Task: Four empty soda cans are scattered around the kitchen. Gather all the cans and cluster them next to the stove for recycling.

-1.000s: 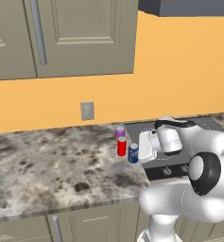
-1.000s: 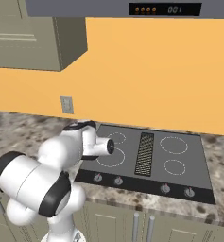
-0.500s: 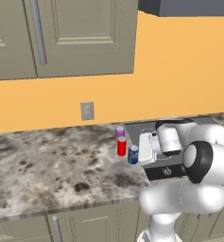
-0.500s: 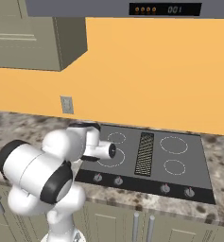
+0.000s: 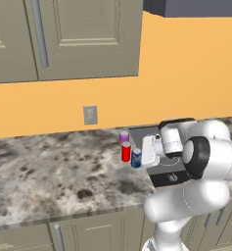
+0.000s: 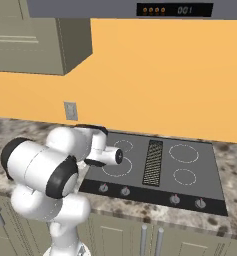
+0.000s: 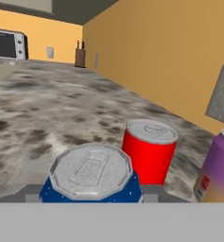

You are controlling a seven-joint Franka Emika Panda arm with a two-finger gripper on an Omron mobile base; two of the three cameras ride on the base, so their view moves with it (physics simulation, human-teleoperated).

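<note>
I had the hand (image 5: 146,151) low over the counter (image 5: 49,171) just right of centre in the left base view, right beside the blue can (image 5: 136,158); in the hand view that can's silver top sat at the bottom centre, very close to the camera, but the finger tips were hidden, so I could not tell whether the hand gripped it or merely stood around it. The red can (image 5: 126,151) stood just left of the blue one, and the purple-pink can (image 5: 124,137) stood just behind the red, all three upright in a tight cluster at the left edge of the stove (image 6: 190,172), near the centre of that frame. I judged these cans to be very light, being empty, with thin walls that would dent under a hard squeeze and a smooth painted skin that could slip; a light nudge would likely topple one into its neighbours. I reckoned the best hold was across the straight middle of the body, below the tapered shoulder, with modest pressure; the rim at the top looked stiffer but offered little to grip.
</note>
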